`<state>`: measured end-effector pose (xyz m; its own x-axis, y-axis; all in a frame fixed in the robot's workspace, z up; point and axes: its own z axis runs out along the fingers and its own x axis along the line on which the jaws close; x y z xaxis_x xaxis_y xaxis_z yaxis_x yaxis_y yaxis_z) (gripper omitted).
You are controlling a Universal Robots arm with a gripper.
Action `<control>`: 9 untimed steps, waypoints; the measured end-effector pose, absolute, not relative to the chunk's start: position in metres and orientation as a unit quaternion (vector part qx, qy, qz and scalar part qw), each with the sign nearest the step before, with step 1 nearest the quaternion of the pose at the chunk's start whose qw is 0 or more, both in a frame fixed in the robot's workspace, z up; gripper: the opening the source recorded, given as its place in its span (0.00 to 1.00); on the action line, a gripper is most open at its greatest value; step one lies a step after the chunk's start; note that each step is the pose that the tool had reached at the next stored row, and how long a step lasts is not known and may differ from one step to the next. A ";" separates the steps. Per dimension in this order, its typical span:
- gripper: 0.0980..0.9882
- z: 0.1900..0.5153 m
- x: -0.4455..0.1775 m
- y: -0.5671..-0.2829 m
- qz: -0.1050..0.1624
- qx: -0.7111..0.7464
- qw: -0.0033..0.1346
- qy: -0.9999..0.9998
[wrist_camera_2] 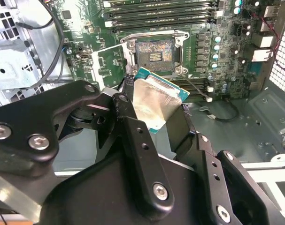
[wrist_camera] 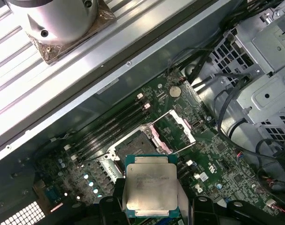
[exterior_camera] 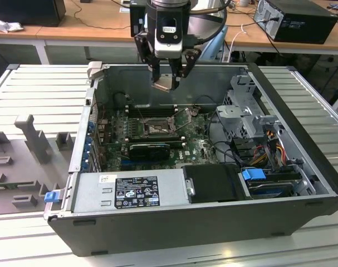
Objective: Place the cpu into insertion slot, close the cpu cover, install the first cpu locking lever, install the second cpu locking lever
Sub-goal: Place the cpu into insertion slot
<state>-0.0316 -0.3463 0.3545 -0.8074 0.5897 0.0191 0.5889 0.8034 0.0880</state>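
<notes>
I have the gripper (exterior_camera: 170,77) clamped on the cpu (wrist_camera: 150,185), hanging well above the insertion slot (wrist_camera: 133,143) with the cpu cover (wrist_camera: 180,125) flipped open, so I reckon: keep the chip flat, square its corners to the socket, lower dead slow.

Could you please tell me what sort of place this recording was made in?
Probably a robotics or electronics lab: an open computer case lies on a ribbed metal table, wooden desks with another computer stand behind, and the gripper holds the cpu.
</notes>
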 end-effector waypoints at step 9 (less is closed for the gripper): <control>0.48 0.354 -0.032 -0.346 0.045 0.360 0.007 0.932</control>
